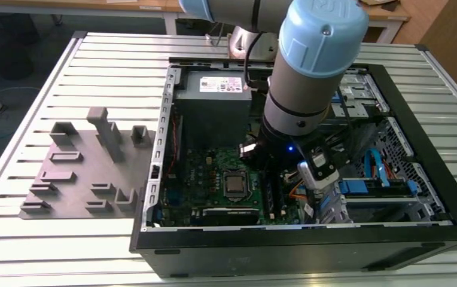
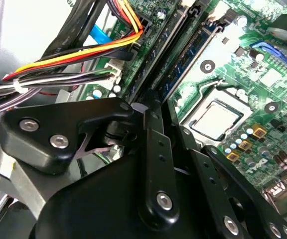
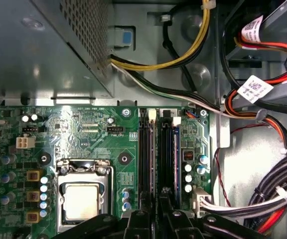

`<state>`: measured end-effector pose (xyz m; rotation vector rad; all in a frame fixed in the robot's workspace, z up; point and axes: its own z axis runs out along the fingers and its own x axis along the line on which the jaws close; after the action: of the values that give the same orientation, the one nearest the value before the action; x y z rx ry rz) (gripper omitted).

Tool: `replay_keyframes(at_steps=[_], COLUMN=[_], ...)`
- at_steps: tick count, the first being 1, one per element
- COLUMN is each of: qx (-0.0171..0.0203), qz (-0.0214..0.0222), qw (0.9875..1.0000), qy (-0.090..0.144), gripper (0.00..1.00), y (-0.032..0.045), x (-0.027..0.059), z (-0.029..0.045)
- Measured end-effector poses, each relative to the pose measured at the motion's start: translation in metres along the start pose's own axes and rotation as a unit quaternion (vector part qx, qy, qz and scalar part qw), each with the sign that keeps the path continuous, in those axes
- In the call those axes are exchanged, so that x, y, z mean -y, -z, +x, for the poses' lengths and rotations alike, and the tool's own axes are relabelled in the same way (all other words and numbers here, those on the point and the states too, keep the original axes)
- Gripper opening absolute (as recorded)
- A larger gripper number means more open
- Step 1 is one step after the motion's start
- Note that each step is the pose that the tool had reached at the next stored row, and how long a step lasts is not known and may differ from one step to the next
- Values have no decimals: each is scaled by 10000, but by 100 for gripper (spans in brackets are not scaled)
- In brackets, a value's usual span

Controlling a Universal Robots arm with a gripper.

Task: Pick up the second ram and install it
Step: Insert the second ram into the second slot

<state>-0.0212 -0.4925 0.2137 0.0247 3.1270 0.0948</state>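
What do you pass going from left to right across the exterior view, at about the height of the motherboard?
Bare slatted table → grey fixture blocks → computer case's left wall → processor socket → memory slots → blue drive cable.

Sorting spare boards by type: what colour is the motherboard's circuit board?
Green, clearest in the first wrist view: the motherboard.
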Motion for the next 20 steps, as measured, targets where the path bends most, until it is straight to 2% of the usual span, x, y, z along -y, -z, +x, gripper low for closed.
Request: replay_keyframes(at_steps=[5,8,10,12,20], qx=[1,1,1,1,1], qz=[0,4,7,10,10], qw=[10000,10000,10000,10000,10000], qy=[0,0,0,1,0], gripper=[18,16,7,7,7], y=[222,310,365,418,438], x=[-19,-50,-65,-76,-78], z=[-3,-4,-4,-5,-5])
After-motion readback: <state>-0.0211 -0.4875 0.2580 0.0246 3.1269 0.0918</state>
